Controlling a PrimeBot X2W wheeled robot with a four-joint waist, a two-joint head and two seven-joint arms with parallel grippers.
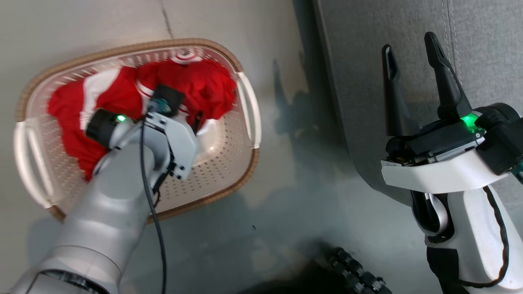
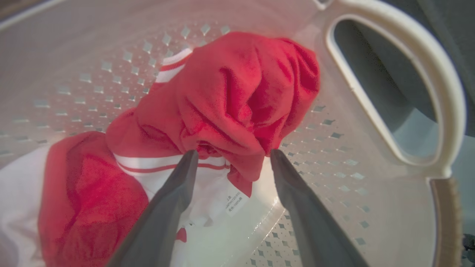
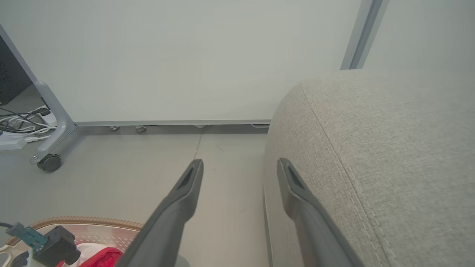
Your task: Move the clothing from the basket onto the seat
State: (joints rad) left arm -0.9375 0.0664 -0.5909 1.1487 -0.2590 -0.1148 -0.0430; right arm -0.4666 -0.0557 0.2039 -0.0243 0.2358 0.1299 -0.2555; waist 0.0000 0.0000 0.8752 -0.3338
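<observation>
The cream perforated basket point(image 1: 135, 47) with a brown rim sits on the floor at the left, holding the bunched red and white clothing point(image 1: 204, 85). My left arm point(image 1: 122, 196) reaches down into it. In the left wrist view my left gripper point(image 2: 233, 155) is open, its fingertips point(image 2: 189, 159) just above the lower edge of a red fold point(image 2: 237, 104), with a white panel and small label point(image 2: 235, 202) beneath. My right gripper point(image 1: 410, 45) stands open and empty over the edge of the grey sofa point(image 1: 359, 61). That gripper point(image 3: 240, 163) points along the sofa's rounded side point(image 3: 371, 167).
Bare floor point(image 1: 294, 163) separates basket and sofa. The basket's white side handle point(image 2: 426, 74) is near my left fingers. A wheeled metal frame point(image 3: 46, 161) with cables point(image 3: 18, 126) stands by the far wall. A dark ribbed part point(image 1: 355, 273) shows at the bottom.
</observation>
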